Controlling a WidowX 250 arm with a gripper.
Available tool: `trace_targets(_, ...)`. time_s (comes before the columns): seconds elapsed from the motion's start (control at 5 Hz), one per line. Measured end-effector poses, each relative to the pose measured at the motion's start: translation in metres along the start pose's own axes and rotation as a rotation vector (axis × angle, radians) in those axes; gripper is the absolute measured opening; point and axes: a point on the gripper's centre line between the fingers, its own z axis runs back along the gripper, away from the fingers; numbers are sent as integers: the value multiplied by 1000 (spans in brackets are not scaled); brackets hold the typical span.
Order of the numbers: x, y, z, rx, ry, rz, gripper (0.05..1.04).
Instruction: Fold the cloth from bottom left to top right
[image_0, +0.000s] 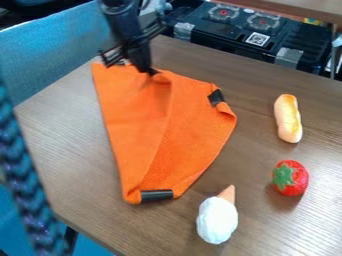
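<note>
Cloth (137, 130) tapers toward bottom, long axis top-to-bottom.

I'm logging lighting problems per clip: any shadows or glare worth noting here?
Camera view: a soft shadow on the table at the toy strawberry's lower left; a darker patch on the orange cloth just below the gripper; the white toy ice cream is bright, but no glare hides it.
</note>
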Motion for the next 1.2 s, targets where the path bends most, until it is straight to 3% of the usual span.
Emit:
trace_targets(0.4,-26,-35,-22,15,-9,-12,51)
trace_targets(0.6,-27,-47,-29,15,-40,-19,71)
trace_targets(0.8,-29,-55,-40,30,-61,-44,214)
trace_targets(1.2,-29,-59,-45,9,-64,-37,778)
